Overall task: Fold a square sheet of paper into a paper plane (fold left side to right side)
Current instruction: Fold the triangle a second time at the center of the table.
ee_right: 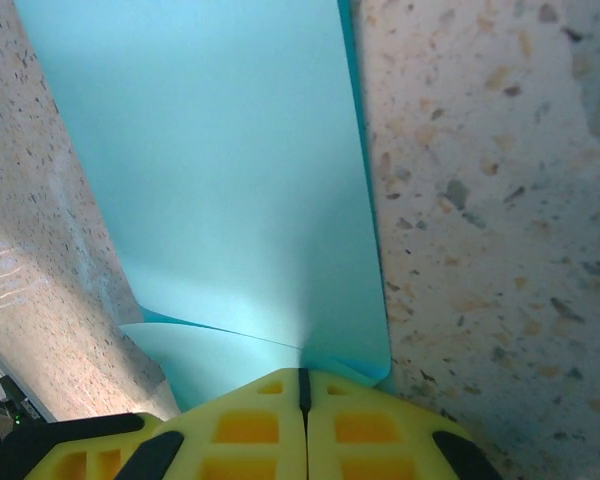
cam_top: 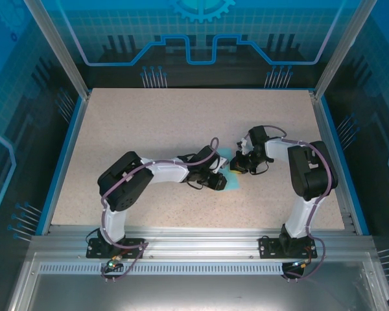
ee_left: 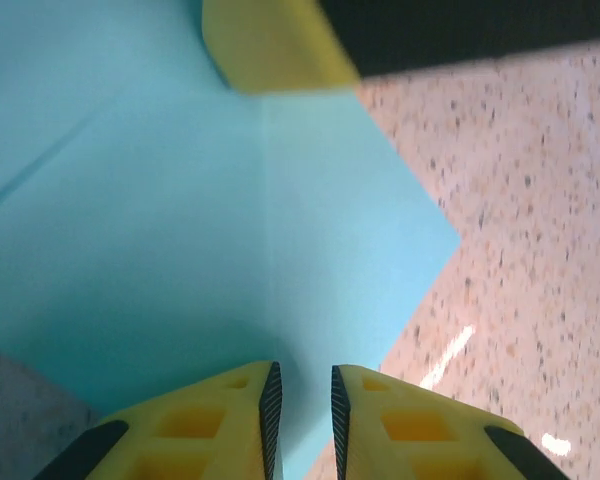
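The right tool (ee_right: 302, 385) is clamping the square sheet of paper (ee_right: 230, 170) at its tips, likely anchoring it; the left tool (ee_left: 300, 385), jaws slightly apart, is lining up with the crease ahead.

Far half of worktop (cam_top: 181, 110) & its left edge: free passage. Right of centre, left arm (cam_top: 157, 173) & right arm (cam_top: 303, 170) reach in from both sides, left gripper (ee_left: 300, 400) & right gripper (ee_right: 302, 385) crowding the square sheet of paper (ee_right: 230, 150), barely a gap btwn. Frame posts (cam_top: 58, 45) block far corners.
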`<control>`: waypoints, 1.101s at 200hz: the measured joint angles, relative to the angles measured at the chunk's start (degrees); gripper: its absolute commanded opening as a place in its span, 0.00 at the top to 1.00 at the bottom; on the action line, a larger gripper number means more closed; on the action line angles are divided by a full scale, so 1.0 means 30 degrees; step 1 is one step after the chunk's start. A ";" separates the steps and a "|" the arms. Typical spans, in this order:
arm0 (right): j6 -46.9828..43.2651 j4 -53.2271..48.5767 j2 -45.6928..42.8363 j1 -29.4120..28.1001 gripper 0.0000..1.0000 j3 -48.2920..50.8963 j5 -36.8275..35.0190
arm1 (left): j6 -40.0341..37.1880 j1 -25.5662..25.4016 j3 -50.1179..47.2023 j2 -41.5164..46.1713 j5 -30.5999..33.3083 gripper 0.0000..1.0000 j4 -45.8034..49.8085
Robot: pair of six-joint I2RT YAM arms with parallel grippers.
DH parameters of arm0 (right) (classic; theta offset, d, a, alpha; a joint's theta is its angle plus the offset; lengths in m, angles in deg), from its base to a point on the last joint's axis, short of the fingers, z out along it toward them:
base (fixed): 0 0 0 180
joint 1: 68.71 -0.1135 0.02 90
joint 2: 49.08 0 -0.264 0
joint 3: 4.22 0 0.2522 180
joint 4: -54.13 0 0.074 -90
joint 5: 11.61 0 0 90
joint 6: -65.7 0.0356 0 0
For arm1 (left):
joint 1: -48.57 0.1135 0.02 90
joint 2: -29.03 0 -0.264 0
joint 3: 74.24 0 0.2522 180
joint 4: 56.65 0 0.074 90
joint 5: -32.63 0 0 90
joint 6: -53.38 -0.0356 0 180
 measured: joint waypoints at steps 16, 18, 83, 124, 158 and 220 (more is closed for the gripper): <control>0.0000 -0.0029 0.0015 0.0000 0.95 -0.0022 0.0007 | -0.0299 -0.0102 -0.0787 0.0590 -0.0109 0.75 -0.0029; 0.0000 -0.0036 0.0015 0.0000 0.95 -0.0022 0.0007 | -0.0299 -0.0117 -0.0838 0.0634 -0.0109 0.75 -0.0029; 0.0000 -0.0160 0.0087 -0.0044 0.95 -0.0168 -0.0015 | -0.0299 -0.0583 -0.3067 0.2390 -0.0109 0.76 -0.0240; 0.0000 -0.0160 0.0087 -0.0087 0.94 -0.0197 -0.0095 | -0.0299 -0.0605 -0.2907 0.3067 -0.0321 0.74 0.1282; 0.0000 -0.0168 0.0087 -0.0087 0.95 -0.0219 -0.0117 | -0.0350 -0.0525 -0.0393 0.2849 -0.0401 0.72 0.1945; -0.0007 -0.0211 0.0087 -0.0095 0.95 -0.0233 -0.0138 | -0.0372 0.0138 0.3825 -0.1472 -0.0459 0.72 0.1734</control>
